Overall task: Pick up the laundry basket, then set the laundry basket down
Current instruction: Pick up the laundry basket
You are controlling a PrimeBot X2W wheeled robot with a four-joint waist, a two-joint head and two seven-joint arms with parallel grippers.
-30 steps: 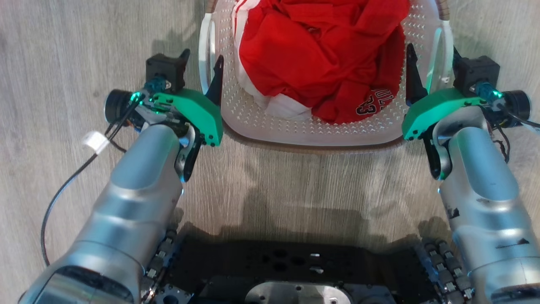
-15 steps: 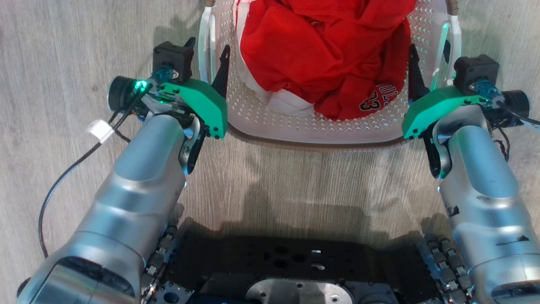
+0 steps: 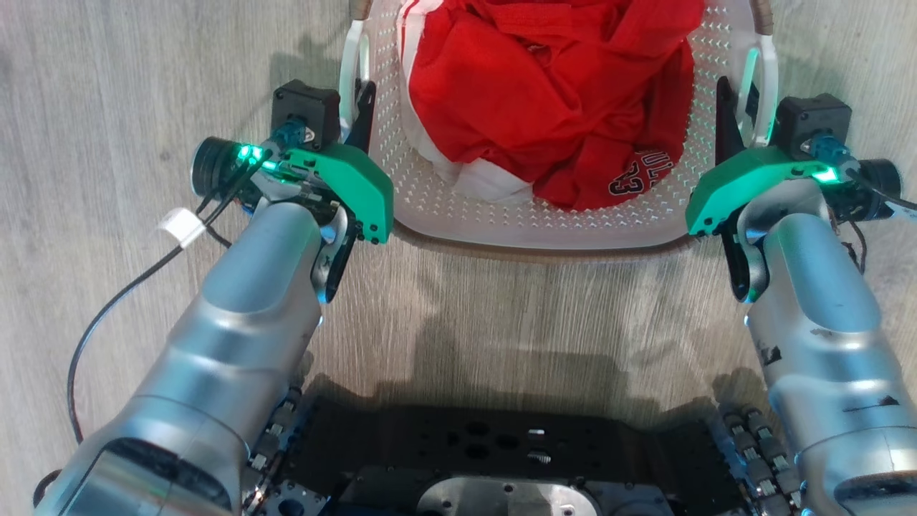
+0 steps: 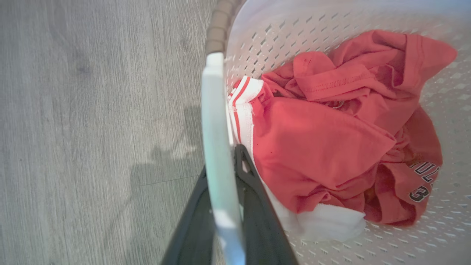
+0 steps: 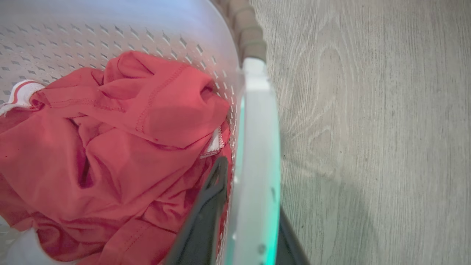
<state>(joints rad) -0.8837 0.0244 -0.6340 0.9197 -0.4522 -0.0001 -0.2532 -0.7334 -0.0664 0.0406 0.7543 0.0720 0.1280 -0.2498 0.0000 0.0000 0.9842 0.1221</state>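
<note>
I see the laundry basket [image 3: 544, 229] over the grey wood-pattern floor [image 3: 143, 86], and the robot's black base [image 3: 501, 444] is just on the near side of it. I cannot tell if the basket's bottom touches the floor. Inside the basket lies a crumpled red jersey [image 3: 544, 93] with white trim and dark lettering.

The left gripper [image 3: 356, 115] is at the basket's left handle [image 4: 217, 121]. Its 2 dark fingers [image 4: 257, 198] are narrow, 1 on each side of the white bar and pressed against it. The right gripper [image 3: 741, 107] is at the basket's right handle [image 5: 254, 147] in the same way. There, 1 finger [image 5: 206, 209] is on the basket's inner side, next to the jersey, and the other is on the outer side, so the bar is clamped between them.
</note>
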